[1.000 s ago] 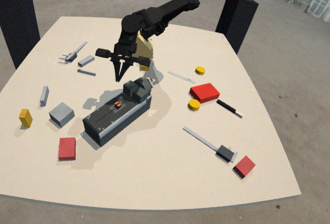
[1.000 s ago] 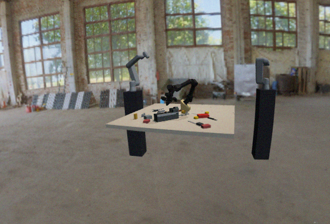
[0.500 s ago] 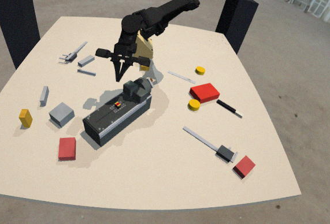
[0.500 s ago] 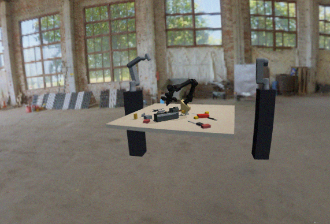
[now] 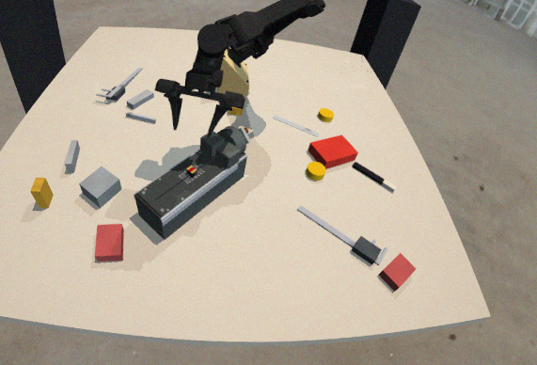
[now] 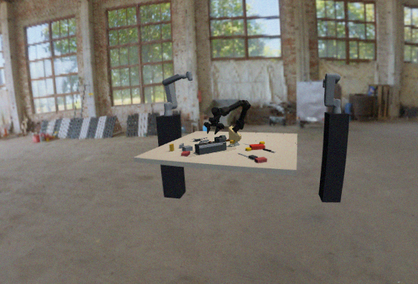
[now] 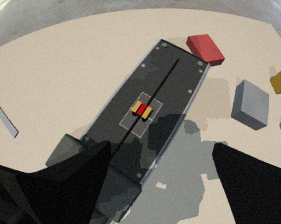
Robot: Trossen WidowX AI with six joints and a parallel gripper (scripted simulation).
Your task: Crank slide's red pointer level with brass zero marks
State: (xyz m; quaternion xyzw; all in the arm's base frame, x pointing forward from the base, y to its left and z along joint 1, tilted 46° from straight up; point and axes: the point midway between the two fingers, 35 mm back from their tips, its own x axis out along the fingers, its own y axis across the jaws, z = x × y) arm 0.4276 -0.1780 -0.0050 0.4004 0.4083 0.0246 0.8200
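Observation:
The machine (image 5: 202,203) (image 6: 210,148) (image 7: 156,75) is a long dark box with a slotted top. The red pointer (image 5: 191,170) (image 7: 141,110) sits between two brass marks (image 7: 136,106) and looks about level with them in the wrist view; a very small offset cannot be told. A dark rounded housing (image 5: 232,142) is at the box's rear end, with a small pale and reddish part (image 5: 247,132) beyond it. The crank handle cannot be made out clearly. My gripper (image 5: 193,131) (image 6: 212,132) (image 7: 164,149) is open and empty above the rear part of the machine, one finger in front of the housing in the top view.
A grey block (image 5: 100,186) (image 7: 250,105), a red block (image 5: 109,242) (image 7: 205,49) and a yellow block (image 5: 41,192) lie left of the machine. A bright red block (image 5: 333,150), yellow discs (image 5: 316,170), a black-handled tool (image 5: 371,174) and a caliper (image 5: 367,249) lie right.

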